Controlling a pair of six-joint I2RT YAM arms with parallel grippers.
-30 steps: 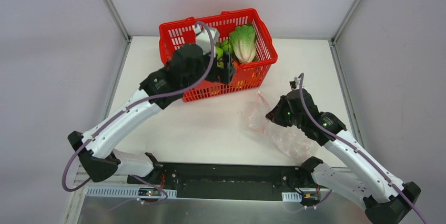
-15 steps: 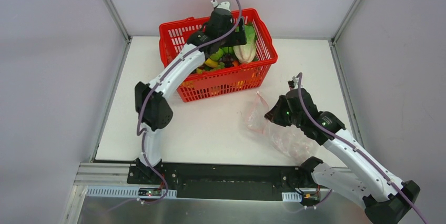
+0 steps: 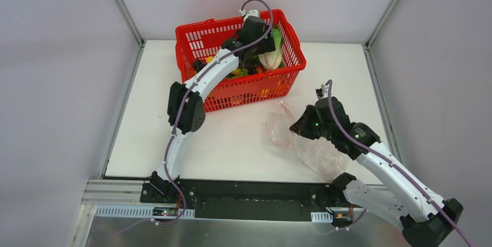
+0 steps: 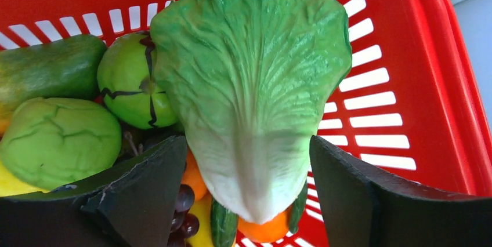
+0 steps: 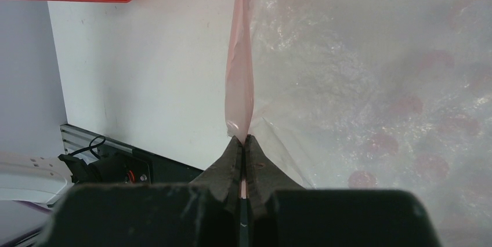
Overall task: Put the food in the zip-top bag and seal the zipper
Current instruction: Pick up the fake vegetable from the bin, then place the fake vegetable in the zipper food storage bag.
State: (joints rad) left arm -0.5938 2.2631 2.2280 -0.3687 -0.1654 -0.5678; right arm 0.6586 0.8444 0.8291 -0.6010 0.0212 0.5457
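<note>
Much food (image 4: 58, 137) half under cabbage (image 4: 249, 84)

Inside the red basket (image 4: 418, 73) the left gripper (image 4: 248, 195) has its jaws spread either side of the cabbage (image 4: 249, 79) with next to no gap on either side; green fruits (image 4: 58, 137) crowd one finger and the basket wall stands close beyond the other. Bare table (image 3: 232, 137) between basket and bag (image 3: 310, 155) is free to pass over. The right gripper (image 5: 243, 141), pinched on the bag's pink edge, and its arm block the near right part.
</note>
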